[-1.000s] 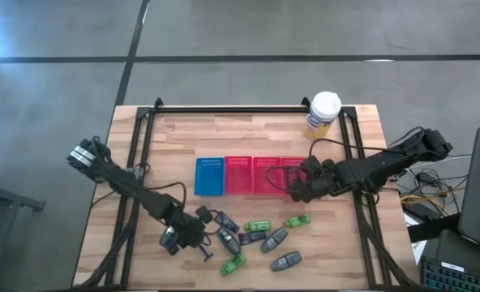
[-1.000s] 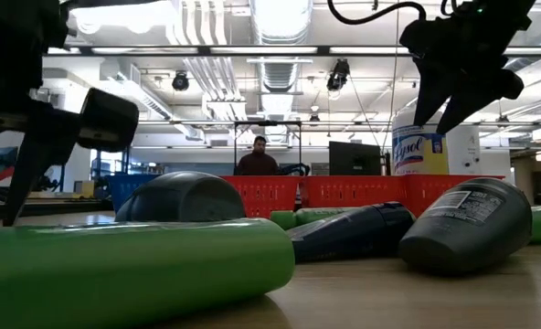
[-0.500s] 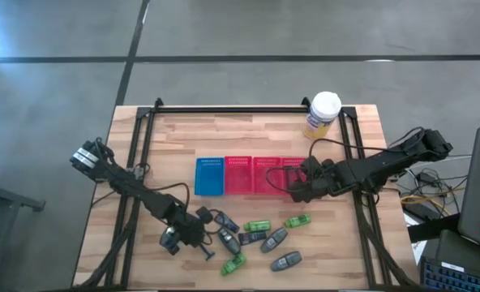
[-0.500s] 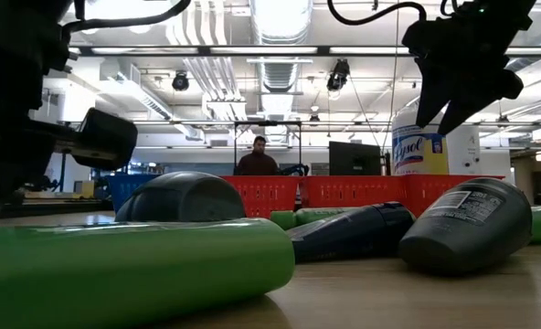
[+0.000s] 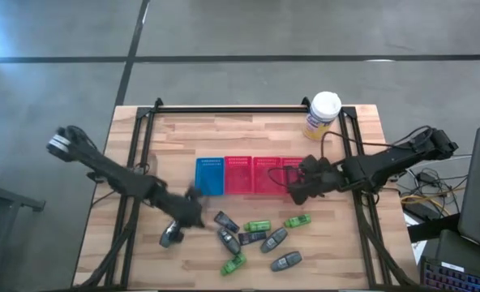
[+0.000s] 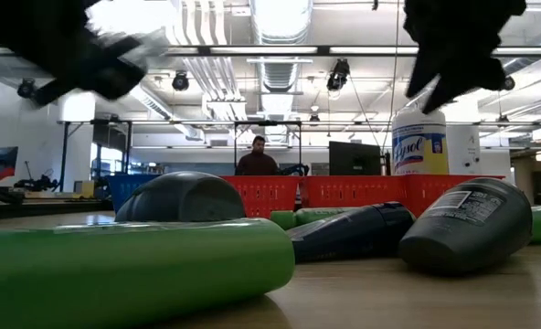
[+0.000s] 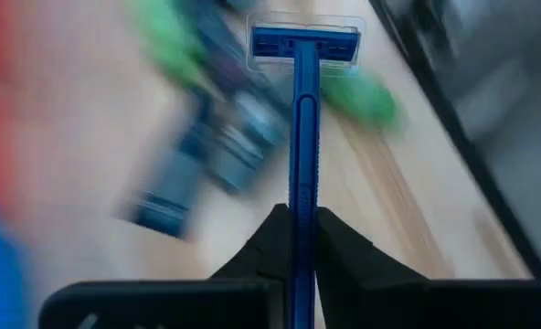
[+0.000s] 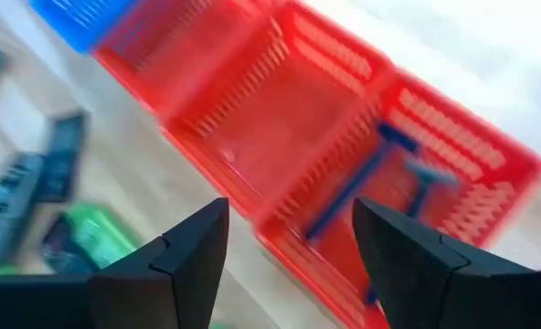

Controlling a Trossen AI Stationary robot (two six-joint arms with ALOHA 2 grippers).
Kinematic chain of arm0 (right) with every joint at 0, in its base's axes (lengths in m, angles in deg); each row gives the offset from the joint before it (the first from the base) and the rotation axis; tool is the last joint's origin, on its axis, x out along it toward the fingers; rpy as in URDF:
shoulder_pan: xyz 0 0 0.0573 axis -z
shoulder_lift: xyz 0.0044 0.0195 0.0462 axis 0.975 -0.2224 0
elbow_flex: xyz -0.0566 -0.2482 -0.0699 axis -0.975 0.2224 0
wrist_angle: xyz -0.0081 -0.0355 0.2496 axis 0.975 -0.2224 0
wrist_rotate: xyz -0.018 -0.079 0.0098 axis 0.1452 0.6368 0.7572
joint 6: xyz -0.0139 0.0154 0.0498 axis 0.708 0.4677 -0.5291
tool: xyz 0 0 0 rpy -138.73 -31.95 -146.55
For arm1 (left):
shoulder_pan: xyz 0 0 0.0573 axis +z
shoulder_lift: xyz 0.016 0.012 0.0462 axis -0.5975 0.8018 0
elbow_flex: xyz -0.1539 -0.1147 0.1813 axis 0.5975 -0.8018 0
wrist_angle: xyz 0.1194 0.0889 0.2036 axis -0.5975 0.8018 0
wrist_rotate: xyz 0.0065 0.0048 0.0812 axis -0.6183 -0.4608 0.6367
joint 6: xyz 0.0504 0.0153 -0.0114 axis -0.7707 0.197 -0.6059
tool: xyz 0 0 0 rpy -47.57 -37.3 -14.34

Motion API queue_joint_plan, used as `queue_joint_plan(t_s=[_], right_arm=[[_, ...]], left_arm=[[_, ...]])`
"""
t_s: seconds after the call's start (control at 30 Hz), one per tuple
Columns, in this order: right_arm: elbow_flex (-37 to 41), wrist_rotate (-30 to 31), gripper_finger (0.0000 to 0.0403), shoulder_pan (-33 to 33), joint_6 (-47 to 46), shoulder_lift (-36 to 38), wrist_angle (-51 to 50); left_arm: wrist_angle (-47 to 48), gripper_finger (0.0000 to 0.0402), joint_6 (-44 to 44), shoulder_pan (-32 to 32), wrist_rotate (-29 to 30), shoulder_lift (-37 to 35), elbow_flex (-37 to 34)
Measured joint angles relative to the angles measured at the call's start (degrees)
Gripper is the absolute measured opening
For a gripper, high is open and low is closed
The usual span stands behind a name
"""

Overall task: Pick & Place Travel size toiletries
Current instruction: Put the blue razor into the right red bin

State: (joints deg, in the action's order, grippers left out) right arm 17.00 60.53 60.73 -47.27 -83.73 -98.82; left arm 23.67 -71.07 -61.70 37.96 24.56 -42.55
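A blue razor (image 7: 303,137) is pinched in the left gripper (image 7: 295,239), lifted near the blue tray (image 5: 209,176). Another razor (image 8: 391,174) lies in the red tray (image 8: 344,137); right gripper (image 8: 293,265) spread above it. Bottles (image 5: 274,240) remain nearby, unsorted.

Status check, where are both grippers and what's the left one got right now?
Left gripper shut on blue razor, lifted near blue tray. Right gripper open over red trays, razors already inside. Nothing blocking.

Blue tray (image 5: 209,176), red trays (image 5: 256,175), white-capped jar (image 5: 322,114)
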Motion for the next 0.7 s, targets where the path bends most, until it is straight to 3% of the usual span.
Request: queue_joint_plan(t_s=[0.13,0.3,0.43,0.57,0.7], right_arm=[[0.0,0.86,0.0229,2.48,8.45,2.08,9.67],[-0.08,0.93,0.0246,5.01,20.6,2.75,27.08],[-2.11,0.94,0.0264,6.41,28.01,2.13,35.75],[-6.37,0.83,0.0279,8.41,32.41,0.18,36.8],[-10.83,-2.37,0.0292,10.77,35.41,-2.57,36.95]], left_arm=[[-10.01,0.0028,3.19,7.41,6.81,-7.24,-0.27],[-34.09,0.0028,2.37,15.67,7.67,-10.1,-0.9],[-39.28,0.0028,0.24,19.13,7.46,-8.46,-0.81],[-41.16,0.0028,0.29,21.3,6.51,-4.59,-0.83],[-53.98,0.0028,1.38,22.96,3.04,0.16,-0.54]])
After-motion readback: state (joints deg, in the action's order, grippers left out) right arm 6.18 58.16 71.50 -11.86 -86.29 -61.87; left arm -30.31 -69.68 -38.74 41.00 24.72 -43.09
